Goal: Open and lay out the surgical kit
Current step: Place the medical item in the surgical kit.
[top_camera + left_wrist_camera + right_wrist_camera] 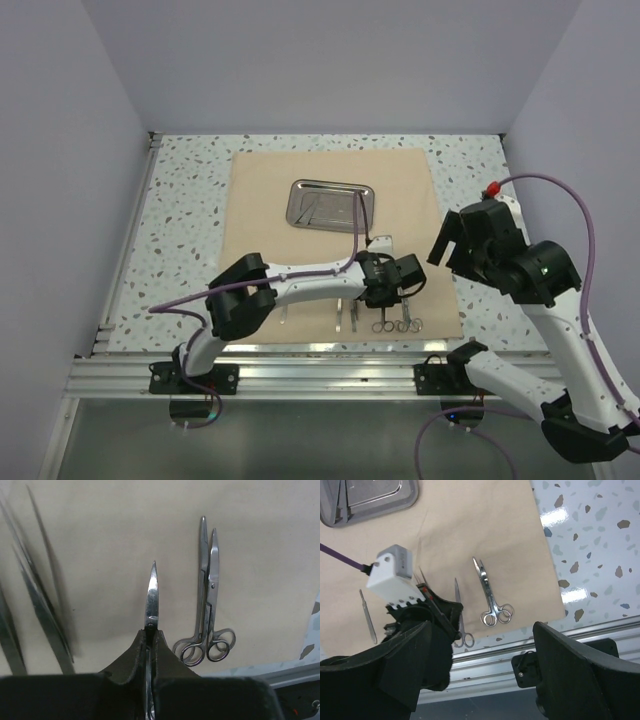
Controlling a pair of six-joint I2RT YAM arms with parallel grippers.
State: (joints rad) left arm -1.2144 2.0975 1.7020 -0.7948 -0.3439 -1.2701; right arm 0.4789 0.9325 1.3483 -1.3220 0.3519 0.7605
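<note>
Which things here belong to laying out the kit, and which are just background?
Job: cloth wrap, steel tray, scissors in the left gripper, ring-handled pair on the cloth.
Background: speckled table, aluminium rail, purple cable.

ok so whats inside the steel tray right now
The steel tray holds a few slim steel pieces toward its left, too small to identify. The left arm's purple cable crosses its right side, hiding a strip.

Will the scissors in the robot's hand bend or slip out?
Probably no bending: the scissors look like solid steel and stick straight out of the left gripper. They might slip, since the metal is shiny and smooth and pinched at only a narrow part. Being flat, they likely won't roll.
</note>
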